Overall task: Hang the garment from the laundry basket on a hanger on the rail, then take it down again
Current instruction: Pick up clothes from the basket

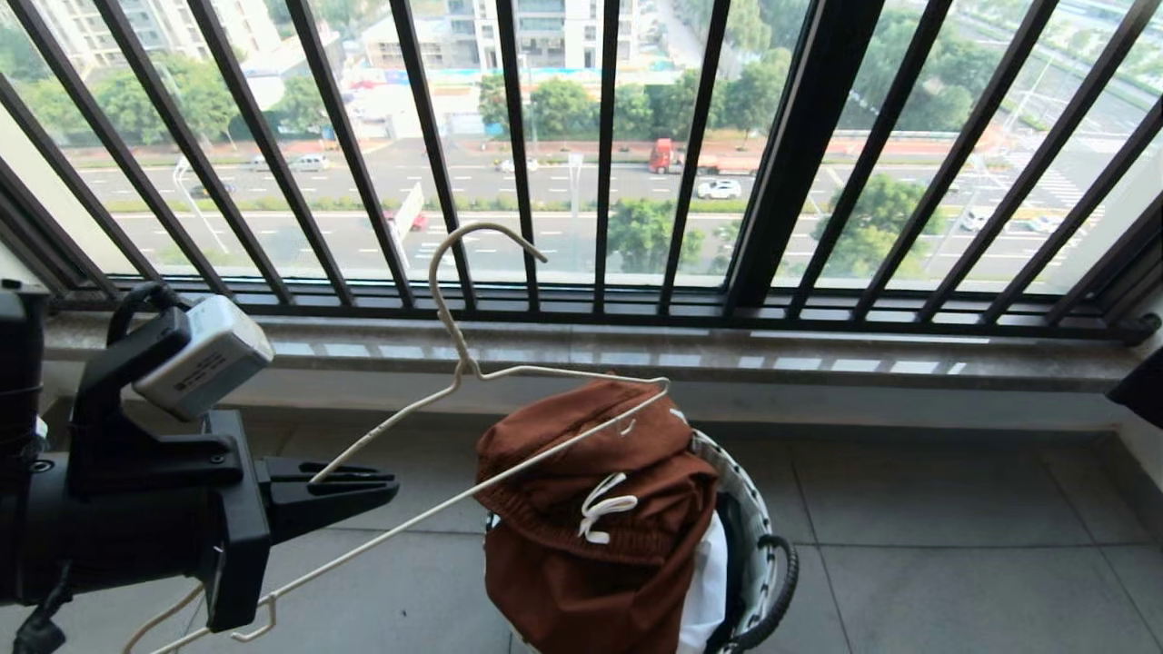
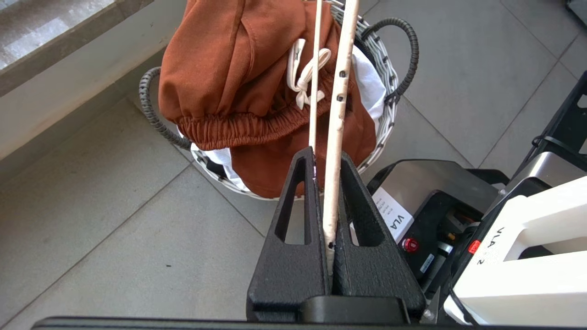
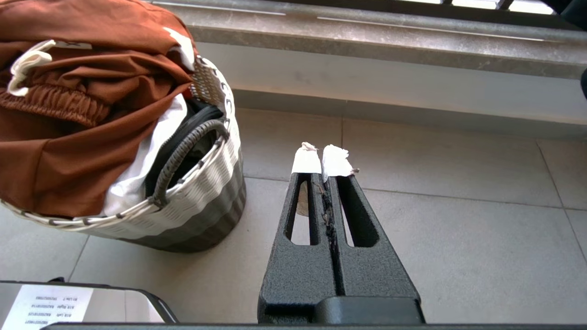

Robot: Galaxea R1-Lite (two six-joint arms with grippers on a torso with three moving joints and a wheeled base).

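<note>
Grey tiled floor (image 1: 954,545); black railing (image 1: 800,154) over street.

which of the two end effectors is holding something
The left end effector: it is shut on the cream wire hanger above the laundry basket. The right end effector is shut on nothing, low over bare floor tiles.

**Readable markings: "VLA" on the robot's own body**

In the left wrist view, a white sticker (image 2: 393,215) on the robot's dark base reads "VLA", with smaller print beside it too fine to read. The white housing (image 2: 527,256) nearby carries "VLA" and a "2". A paper label (image 3: 46,306) in the right wrist view bears unreadable lines.
</note>
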